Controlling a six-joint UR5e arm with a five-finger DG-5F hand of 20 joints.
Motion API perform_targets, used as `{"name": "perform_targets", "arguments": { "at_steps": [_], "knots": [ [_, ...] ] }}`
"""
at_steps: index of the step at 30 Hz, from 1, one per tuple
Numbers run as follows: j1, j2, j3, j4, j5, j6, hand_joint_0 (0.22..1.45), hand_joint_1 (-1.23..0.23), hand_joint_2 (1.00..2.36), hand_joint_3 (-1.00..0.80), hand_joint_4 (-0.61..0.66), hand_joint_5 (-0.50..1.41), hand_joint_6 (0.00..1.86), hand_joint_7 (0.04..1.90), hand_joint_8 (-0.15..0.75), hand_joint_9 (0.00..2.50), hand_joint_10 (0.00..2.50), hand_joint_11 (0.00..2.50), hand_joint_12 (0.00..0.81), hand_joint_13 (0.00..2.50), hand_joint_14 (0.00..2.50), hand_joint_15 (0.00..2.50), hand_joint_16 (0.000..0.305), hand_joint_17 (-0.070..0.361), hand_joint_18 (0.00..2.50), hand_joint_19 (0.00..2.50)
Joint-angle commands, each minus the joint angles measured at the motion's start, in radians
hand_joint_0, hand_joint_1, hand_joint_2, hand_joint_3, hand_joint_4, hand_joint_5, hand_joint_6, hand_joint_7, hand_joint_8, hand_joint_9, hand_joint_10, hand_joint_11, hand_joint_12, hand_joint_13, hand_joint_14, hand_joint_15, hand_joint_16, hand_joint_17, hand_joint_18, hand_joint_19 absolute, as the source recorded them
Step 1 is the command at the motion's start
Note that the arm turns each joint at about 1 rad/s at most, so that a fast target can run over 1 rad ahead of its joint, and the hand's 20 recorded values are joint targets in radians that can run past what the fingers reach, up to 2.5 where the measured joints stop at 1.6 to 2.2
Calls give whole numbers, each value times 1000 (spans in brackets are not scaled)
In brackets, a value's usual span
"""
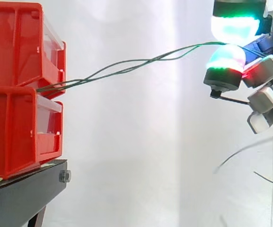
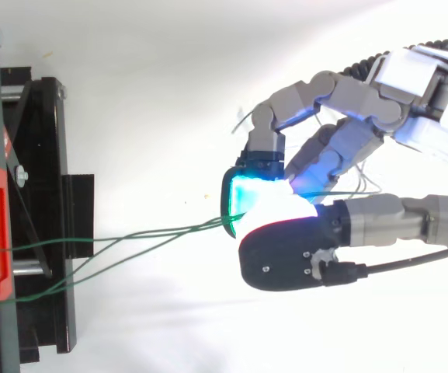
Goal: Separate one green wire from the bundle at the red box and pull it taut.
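From the side, the robot hand pinches the green wires between two glowing pads, high up and well apart from the red box, so they stretch. They curve a little. From above, more than one of the green wires seems to reach the pinch. Open room lies behind the robot hand for pulling.

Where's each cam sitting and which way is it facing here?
Side view: beside the work at about its height, looking level across at the red bins on the black stand; the hand at the right edge pinches the green wires.
Top view: overhead, looking down on stand and wires; the hand reaches in from the right.
Shared: the same bins, stand, wires and hand.
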Motion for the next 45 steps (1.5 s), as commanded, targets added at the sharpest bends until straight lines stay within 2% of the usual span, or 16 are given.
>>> {"name": "perform_targets", "arguments": {
  "at_steps": [1,7,9,11,13,16,20,21,22,26,32,37,41,45],
  "knots": [
    [0,0,0,0,0,-1,617,-789,1016,-267,124,-181,897,1078,268,1177,23,1154,395,938,28,790,54,122,733,686],
    [0,0,0,-2,0,2,673,-886,1005,-427,131,-189,909,1012,263,1134,24,1165,387,911,29,782,54,122,719,648],
    [0,0,0,-3,0,5,635,-872,1000,-493,133,-186,907,1018,266,1138,23,1151,386,910,29,778,54,121,717,648],
    [0,0,3,-3,0,6,565,-776,1000,-500,131,-177,901,1020,271,1177,23,1149,391,918,27,777,55,123,721,662],
    [0,0,10,-3,0,6,510,-591,1000,-500,129,-165,888,1030,288,1213,22,1108,415,922,27,767,59,132,724,660],
    [0,0,36,-28,0,0,577,-368,1004,-455,90,-153,860,1086,261,1234,23,1062,396,881,28,754,55,124,663,691],
    [0,0,48,-51,0,-1,600,-416,1013,-336,90,-150,855,1117,263,1230,26,1066,398,866,27,747,55,123,639,698],
    [-2,0,48,-52,0,-1,588,-480,1014,-290,105,-154,854,1129,268,1212,25,1053,400,856,27,741,55,125,633,698],
    [0,0,48,-54,0,-1,575,-606,1013,-230,134,-158,864,1106,288,1214,23,1050,425,856,26,725,62,139,679,672],
    [-2,0,48,-54,0,-1,588,-719,1011,-165,156,-172,890,1070,306,1185,21,1095,439,854,23,725,65,146,691,644],
    [-2,0,48,-54,0,-7,595,-760,1013,-282,150,-190,898,1063,271,1105,26,1142,397,818,28,763,56,127,622,680],
    [-2,0,46,-58,0,-7,592,-769,1010,-366,151,-191,900,1042,272,1102,23,1137,395,827,26,760,57,127,636,669],
    [-2,0,48,-60,0,-7,528,-681,1000,-491,166,-189,899,1010,280,1110,22,1130,407,843,25,766,59,133,655,666],
    [-2,0,46,-60,2,-7,503,-623,1000,-500,167,-186,895,999,296,1115,23,1124,416,853,26,756,61,137,670,668]
  ]
}}
